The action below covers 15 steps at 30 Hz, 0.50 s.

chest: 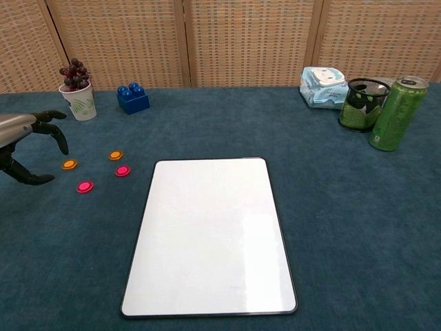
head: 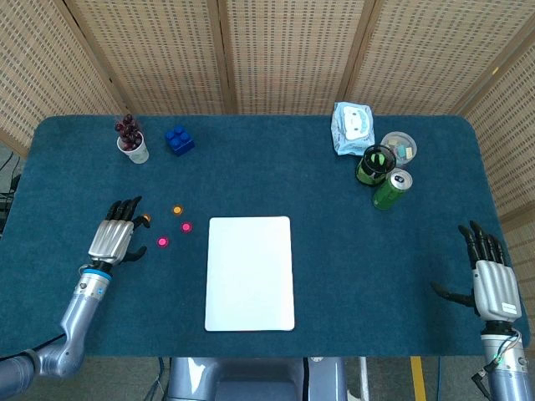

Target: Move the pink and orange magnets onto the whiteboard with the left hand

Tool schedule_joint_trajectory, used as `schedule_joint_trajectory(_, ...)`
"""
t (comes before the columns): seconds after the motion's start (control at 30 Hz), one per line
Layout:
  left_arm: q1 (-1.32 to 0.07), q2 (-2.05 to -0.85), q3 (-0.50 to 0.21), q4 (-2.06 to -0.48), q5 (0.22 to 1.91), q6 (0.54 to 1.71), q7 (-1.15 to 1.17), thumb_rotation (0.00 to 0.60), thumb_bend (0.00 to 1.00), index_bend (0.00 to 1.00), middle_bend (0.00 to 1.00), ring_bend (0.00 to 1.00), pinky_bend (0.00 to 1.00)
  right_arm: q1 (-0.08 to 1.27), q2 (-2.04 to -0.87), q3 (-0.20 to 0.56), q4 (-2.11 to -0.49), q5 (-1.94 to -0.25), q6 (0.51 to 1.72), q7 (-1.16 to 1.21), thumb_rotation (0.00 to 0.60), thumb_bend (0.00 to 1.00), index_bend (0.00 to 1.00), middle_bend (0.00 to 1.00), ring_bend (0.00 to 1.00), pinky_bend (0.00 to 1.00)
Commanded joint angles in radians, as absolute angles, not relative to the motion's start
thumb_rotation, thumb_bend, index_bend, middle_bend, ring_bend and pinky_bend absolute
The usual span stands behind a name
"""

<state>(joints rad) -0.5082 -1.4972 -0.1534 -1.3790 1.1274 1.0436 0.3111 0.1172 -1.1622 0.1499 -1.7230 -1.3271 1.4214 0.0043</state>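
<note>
Magnets (chest: 85, 186): small glossy discs, 2 pink, 2 orange.

A staged robot test booth is showing here: woven rattan screens (head: 284, 50) are enclosing a table under blue felt (head: 334, 276), with unrelated props like a toy brick (head: 179, 139) and drink can (head: 391, 189) sitting around.

Glossy whiteboard (chest: 210, 234) on seemingly matt, felt-like cloth table (chest: 358, 227).

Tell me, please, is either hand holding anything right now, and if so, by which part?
Nothing is held. The left hand hovers open near an orange magnet, and the right hand is open and empty.
</note>
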Motion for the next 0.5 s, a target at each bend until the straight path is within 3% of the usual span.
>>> schedule_joint_trajectory(0.03,-0.524,-1.516,-0.155,-1.376,1.083,1.019,0.364,0.6,0.29,0.41,0.0,0.0,0.0,0.117,-1.16,0.149,-1.724,-1.327,1.419,0.006,0.6,0.03,0.0,0.0,0.0,0.0)
schedule_joint_trajectory(0.5,-0.549,-1.571,-0.154,-1.314,1.035,0.99,0.381,0.6,0.27,0.42,0.0,0.0,0.0,0.119,-1.154,0.147,-1.728,-1.327,1.41,0.017,0.6,0.03,0.0,0.0,0.0,0.0)
